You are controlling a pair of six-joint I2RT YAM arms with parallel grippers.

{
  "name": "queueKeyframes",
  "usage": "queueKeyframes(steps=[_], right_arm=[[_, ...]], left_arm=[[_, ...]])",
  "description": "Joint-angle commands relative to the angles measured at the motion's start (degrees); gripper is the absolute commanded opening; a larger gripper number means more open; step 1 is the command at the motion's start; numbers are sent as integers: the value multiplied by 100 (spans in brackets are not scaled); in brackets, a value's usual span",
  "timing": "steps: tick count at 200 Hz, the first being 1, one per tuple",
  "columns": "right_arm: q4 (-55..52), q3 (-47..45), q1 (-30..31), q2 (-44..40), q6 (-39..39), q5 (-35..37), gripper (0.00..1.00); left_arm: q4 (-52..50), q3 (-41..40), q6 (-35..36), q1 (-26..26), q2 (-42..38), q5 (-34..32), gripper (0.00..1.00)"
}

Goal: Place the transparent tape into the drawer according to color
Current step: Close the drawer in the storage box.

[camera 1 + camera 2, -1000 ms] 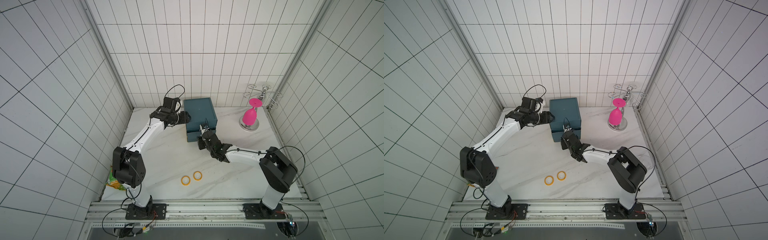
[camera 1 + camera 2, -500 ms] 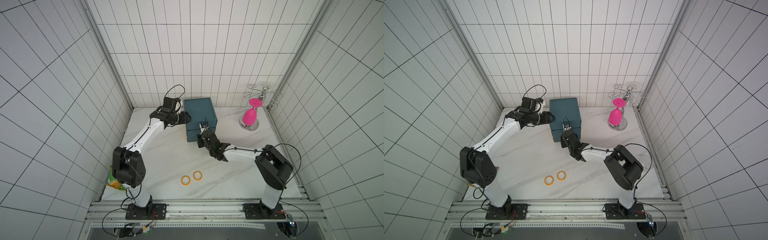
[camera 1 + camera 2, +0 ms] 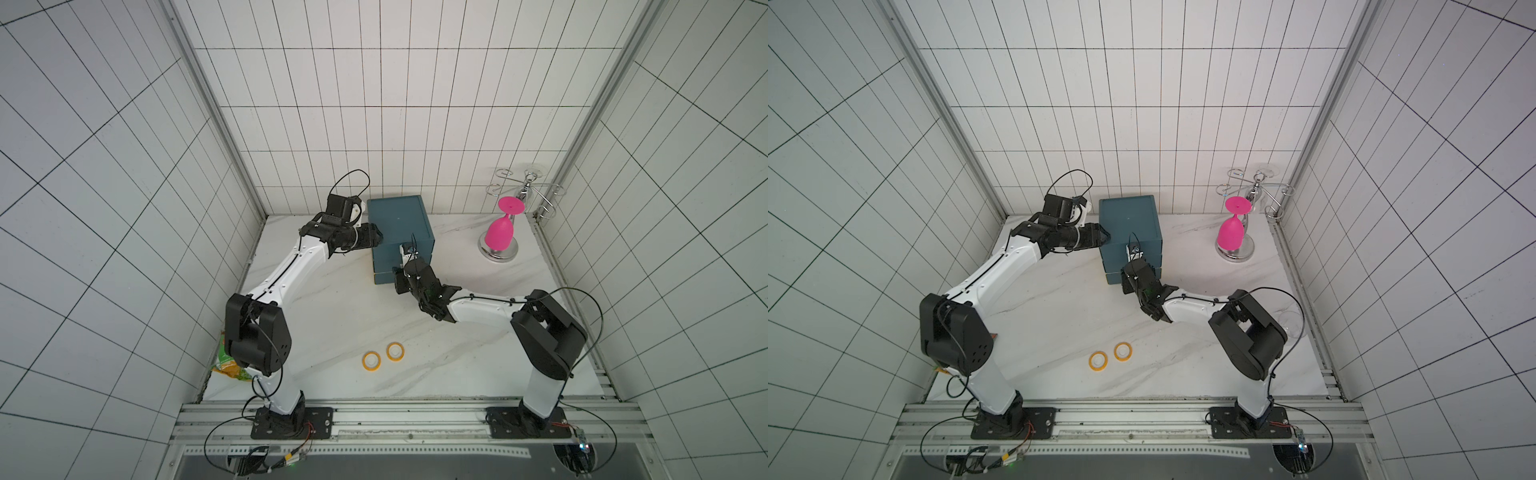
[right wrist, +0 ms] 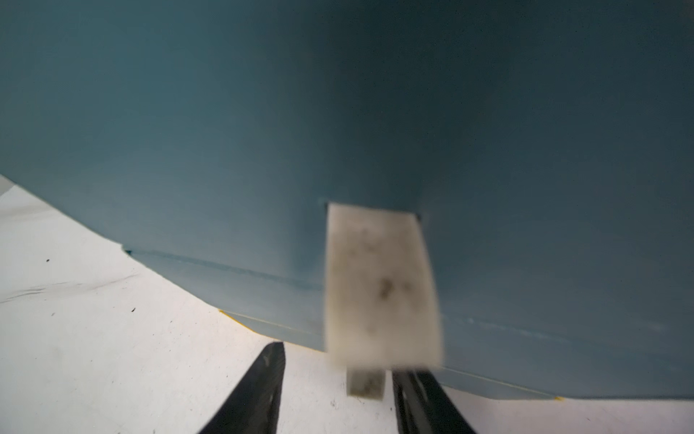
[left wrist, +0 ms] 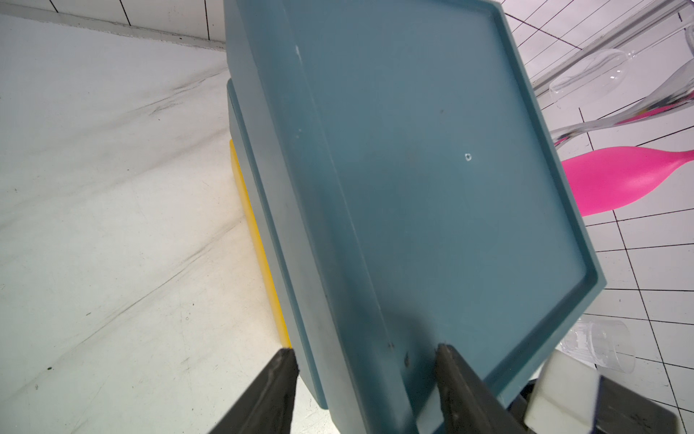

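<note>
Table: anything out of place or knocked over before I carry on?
Two things. A crumpled green-and-yellow packet lies at the table's left edge beside the left arm, partly hidden. A clear glass appears to lie on its side near the table's right edge. The cabinet and both orange-yellow tape rings look normal.

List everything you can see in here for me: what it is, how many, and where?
cabinet: one, teal, back middle of table
tape rings: two, orange-yellow, side by side, front middle of table
tabs: two, whitish, on cabinet front
pink glass: one, upside down on rack
rack: one, chrome, back right corner
clear glass: one sure, by right wall
bag: one, green-yellow, front left table edge
table: one, white marble
arms: two, white and black
left gripper: black, gripping cabinet's top edge
right gripper: black, open at the tabs
</note>
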Motion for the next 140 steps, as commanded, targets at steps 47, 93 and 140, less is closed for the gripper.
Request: queueKeyframes(steps=[47, 93, 140], right_arm=[[320, -1243, -205, -797, 1739, -1382, 67], [1417, -1514, -406, -80, 2924, -2331, 69], [2348, -1576, -679, 480, 3668, -2624, 66]], left_arm=[[-331, 73, 158, -9, 118, -2, 62], [-340, 65, 154, -9, 127, 0, 62], [-358, 82, 160, -9, 133, -9, 62]])
